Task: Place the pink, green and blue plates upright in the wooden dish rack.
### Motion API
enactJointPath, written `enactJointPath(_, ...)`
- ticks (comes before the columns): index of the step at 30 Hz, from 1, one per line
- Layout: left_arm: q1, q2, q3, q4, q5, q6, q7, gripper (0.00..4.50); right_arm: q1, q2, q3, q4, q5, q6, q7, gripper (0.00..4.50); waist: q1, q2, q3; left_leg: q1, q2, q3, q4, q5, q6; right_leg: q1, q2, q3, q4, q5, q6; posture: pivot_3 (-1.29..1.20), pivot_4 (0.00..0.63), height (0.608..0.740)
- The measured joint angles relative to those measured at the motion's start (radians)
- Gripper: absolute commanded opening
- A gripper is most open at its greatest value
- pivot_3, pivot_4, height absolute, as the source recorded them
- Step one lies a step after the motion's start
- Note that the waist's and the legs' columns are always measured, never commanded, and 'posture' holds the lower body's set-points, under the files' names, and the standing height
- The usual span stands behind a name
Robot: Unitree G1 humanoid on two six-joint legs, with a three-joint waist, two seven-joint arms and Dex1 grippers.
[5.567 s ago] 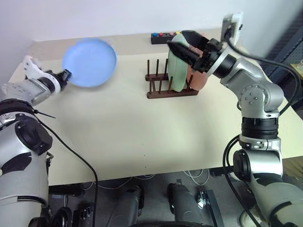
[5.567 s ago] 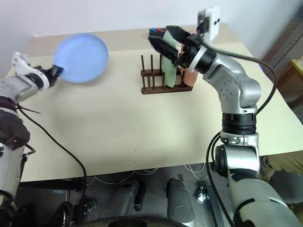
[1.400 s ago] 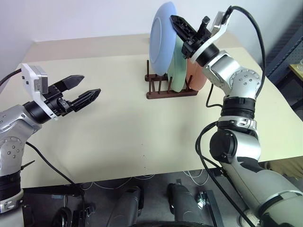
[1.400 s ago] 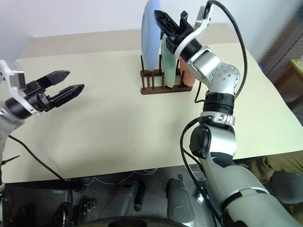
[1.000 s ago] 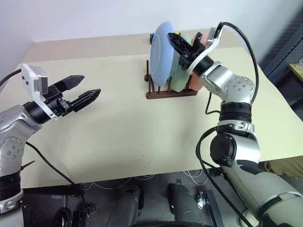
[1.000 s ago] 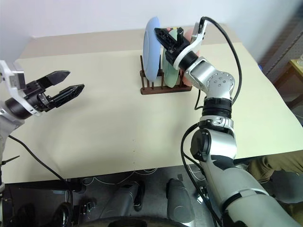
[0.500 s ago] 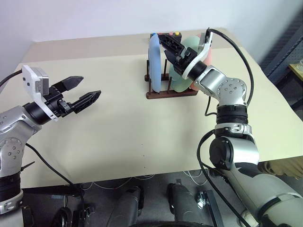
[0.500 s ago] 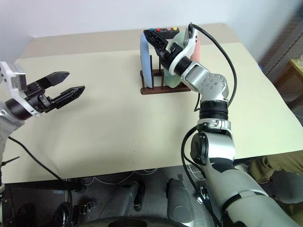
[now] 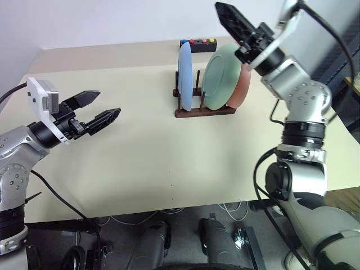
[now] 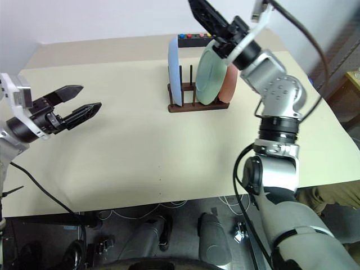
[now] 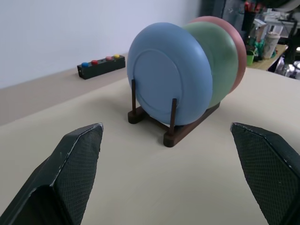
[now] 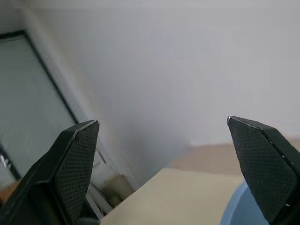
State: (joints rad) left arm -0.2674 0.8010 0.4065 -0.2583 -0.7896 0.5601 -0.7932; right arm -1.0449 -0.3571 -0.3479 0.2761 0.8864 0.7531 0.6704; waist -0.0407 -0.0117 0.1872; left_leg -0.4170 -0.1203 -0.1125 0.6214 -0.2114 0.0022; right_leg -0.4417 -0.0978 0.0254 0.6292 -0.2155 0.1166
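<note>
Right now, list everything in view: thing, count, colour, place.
table: one, cream, under everything.
rack: one, dark brown wood, far middle of the table.
blue plate: one, blue, upright in the rack at its left end.
green plate: one, green, upright in the rack, middle.
pink plate: one, pink, upright in the rack, right end, behind the green.
button box: one, black with coloured buttons, far edge behind the rack.
left gripper: one, black, open, above the table's left side.
right gripper: one, black, open, raised above the rack.
</note>
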Motion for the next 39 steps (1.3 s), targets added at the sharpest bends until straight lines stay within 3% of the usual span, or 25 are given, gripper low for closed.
enactJointPath(1,-0.001,0.0,-0.001,-0.001,0.002,-0.001,-0.003,4.5,0.052,-0.061,0.04,-0.044,-0.019,0.0,0.06,3.1,0.003,0.0,0.0,0.0,0.0,0.0,0.0,0.0,0.0,0.0,0.0,0.0,0.0,0.0,0.0,0.0,0.15,0.74)
enactJointPath(4,-0.005,0.0,-0.001,0.001,0.005,-0.002,-0.009,4.5,0.211,-0.221,0.172,-0.126,-0.164,-0.1,0.223,1.77,0.005,0.0,0.0,0.0,0.0,0.001,0.001,0.0,0.001,0.001,0.0,-0.001,-0.001,0.0,0.0,0.0,0.15,0.74)
enactJointPath(7,-0.015,-0.001,-0.003,0.007,0.007,-0.003,-0.014,4.5,0.362,-0.323,0.266,-0.141,-0.3,-0.222,0.349,0.25,0.004,0.0,0.0,0.0,0.0,0.001,0.001,0.0,0.001,0.001,0.0,0.0,0.0,0.0,0.0,0.0,0.15,0.74)
enactJointPath(8,-0.016,-0.001,-0.004,0.008,0.011,-0.004,-0.016,4.5,0.384,-0.328,0.275,-0.141,-0.321,-0.24,0.368,0.06,-0.001,0.0,0.0,0.0,0.0,0.002,0.001,0.0,0.001,0.0,-0.001,0.0,0.0,0.0,0.0,0.0,0.15,0.74)
enactJointPath(12,-0.042,-0.008,-0.033,0.012,0.018,-0.012,-0.033,4.5,0.401,-0.346,0.327,-0.148,-0.444,-0.373,0.384,0.06,-0.003,0.001,0.001,0.001,0.003,0.003,0.001,0.0,0.0,0.001,0.0,0.001,0.0,0.001,-0.001,0.0,0.15,0.74)
enactJointPath(23,-0.059,-0.009,-0.04,0.029,0.053,-0.027,-0.051,4.5,0.401,-0.326,0.44,0.049,-0.804,-0.812,0.236,0.06,0.008,0.001,0.001,0.001,0.002,0.004,0.002,-0.001,0.0,0.001,0.0,0.001,-0.001,0.001,-0.001,0.0,0.15,0.74)
enactJointPath(31,-0.059,-0.009,-0.04,0.028,0.062,-0.027,-0.051,4.5,0.319,-0.312,0.448,0.137,-0.939,-1.026,0.124,0.06,0.006,0.001,0.001,0.001,0.002,0.003,0.002,0.001,-0.002,0.002,0.001,0.001,0.0,0.001,-0.001,0.0,0.15,0.74)
enactJointPath(39,-0.059,-0.009,-0.039,0.028,0.062,-0.027,-0.05,4.5,0.297,-0.302,0.452,0.157,-0.965,-1.065,0.12,0.06,0.006,0.001,0.001,0.001,0.002,0.003,0.002,0.001,-0.003,0.002,0.001,0.001,0.0,0.001,-0.001,0.0,0.15,0.74)
